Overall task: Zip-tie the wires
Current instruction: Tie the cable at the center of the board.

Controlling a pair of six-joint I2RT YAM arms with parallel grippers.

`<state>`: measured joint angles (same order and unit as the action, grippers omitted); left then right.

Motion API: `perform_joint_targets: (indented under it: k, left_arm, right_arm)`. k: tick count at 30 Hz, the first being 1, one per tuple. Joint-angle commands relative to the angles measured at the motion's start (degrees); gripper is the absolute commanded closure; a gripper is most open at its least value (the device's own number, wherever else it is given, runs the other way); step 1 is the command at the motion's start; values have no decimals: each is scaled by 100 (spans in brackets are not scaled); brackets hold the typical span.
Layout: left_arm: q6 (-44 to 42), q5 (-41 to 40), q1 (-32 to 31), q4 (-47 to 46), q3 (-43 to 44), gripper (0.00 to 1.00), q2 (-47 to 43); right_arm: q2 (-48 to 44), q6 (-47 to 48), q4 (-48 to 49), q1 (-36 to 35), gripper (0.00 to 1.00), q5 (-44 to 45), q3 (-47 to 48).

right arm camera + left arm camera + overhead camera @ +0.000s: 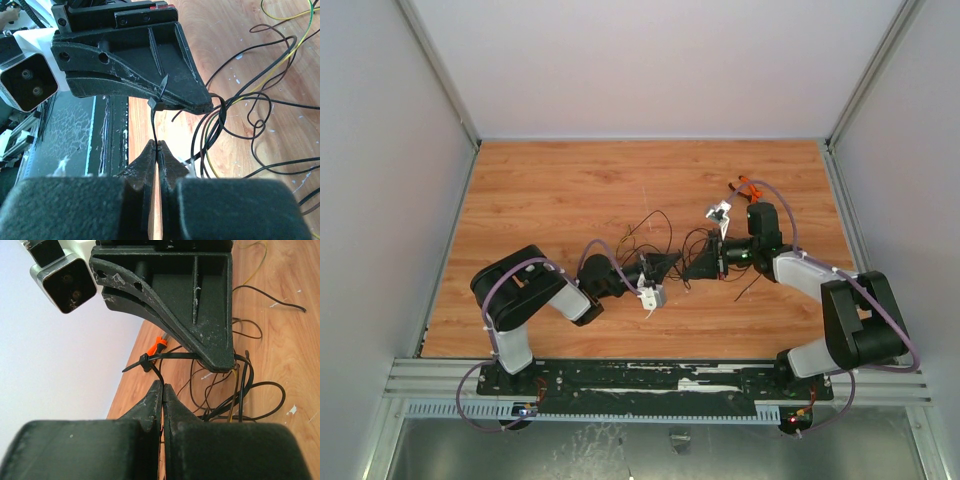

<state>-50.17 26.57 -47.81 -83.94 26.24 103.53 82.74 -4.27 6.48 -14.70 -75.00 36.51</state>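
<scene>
The wires are a loose tangle of thin dark strands at mid-table, also spread to the right in the left wrist view and the right wrist view. A black zip tie loops round some strands, its head between the two grippers. My left gripper is shut on the tie's strap just below the head. My right gripper faces it, tip to tip, also shut on a stretch of the strap.
Orange-handled pliers lie behind the right arm, their orange showing in the left wrist view. White and grey walls enclose the wooden table. A metal rail runs along the near edge.
</scene>
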Motion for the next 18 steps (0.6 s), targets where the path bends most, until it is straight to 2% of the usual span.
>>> perform_joint_targets:
  k: [1, 18]
  left_arm:
    - [-124, 21, -85, -99, -75, 100, -1]
    - [-486, -29, -122, 127, -172, 100, 27]
  right_arm:
    - [27, 50, -108, 81, 100, 117, 188]
    - [122, -222, -367, 81, 100, 195, 481]
